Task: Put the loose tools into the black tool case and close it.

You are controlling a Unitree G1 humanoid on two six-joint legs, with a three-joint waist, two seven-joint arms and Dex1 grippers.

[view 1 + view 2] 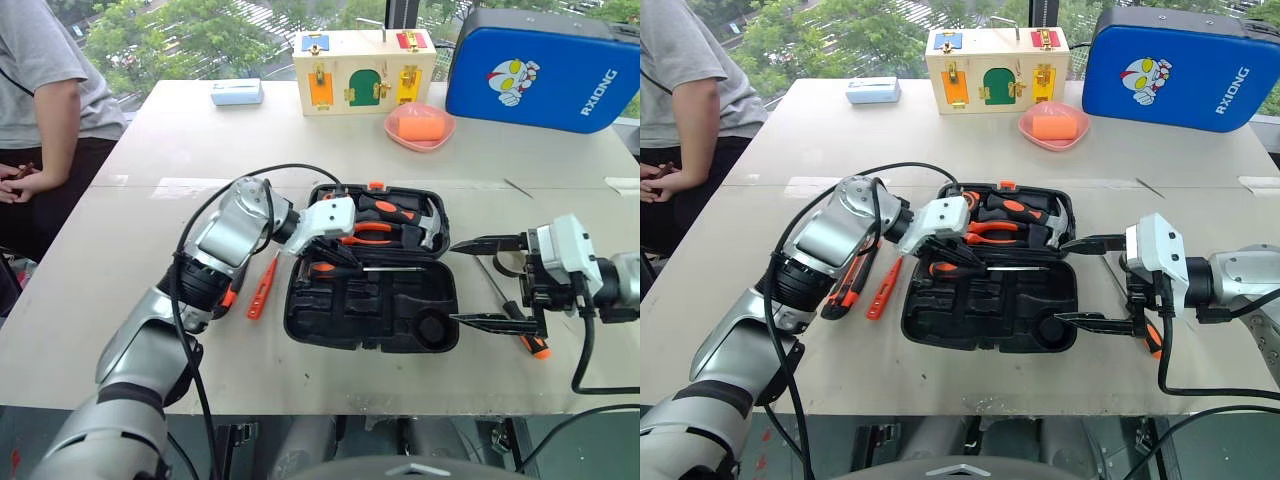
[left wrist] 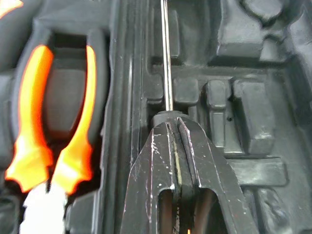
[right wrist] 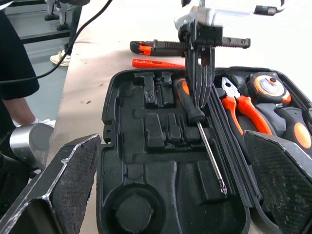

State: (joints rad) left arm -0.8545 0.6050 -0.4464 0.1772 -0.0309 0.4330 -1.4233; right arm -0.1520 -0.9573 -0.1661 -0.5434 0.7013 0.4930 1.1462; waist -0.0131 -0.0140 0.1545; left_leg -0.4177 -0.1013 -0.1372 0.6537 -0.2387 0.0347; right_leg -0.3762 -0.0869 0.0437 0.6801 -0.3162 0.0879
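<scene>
The black tool case [image 1: 300, 322] lies open at the table's middle. Its far half holds orange-handled pliers [image 1: 370, 232], a hammer [image 1: 425, 230] and a tape measure [image 3: 267, 85]. A long screwdriver [image 3: 197, 112] lies across the case beside the hinge. My left gripper [image 3: 197, 92] is shut, its tips down on that screwdriver's handle. A slim orange tester screwdriver [image 1: 262, 288] and a black-orange utility knife [image 1: 850, 285] lie on the table left of the case. Another screwdriver [image 1: 515, 318] lies right of the case. My right gripper [image 1: 455, 282] hovers open at the case's right edge.
A blue padded case [image 1: 545, 65], a wooden lock box [image 1: 362, 68], a pink dish [image 1: 418, 126] and a small pale box [image 1: 237, 92] stand at the far side. A person [image 1: 40, 100] sits at the table's left.
</scene>
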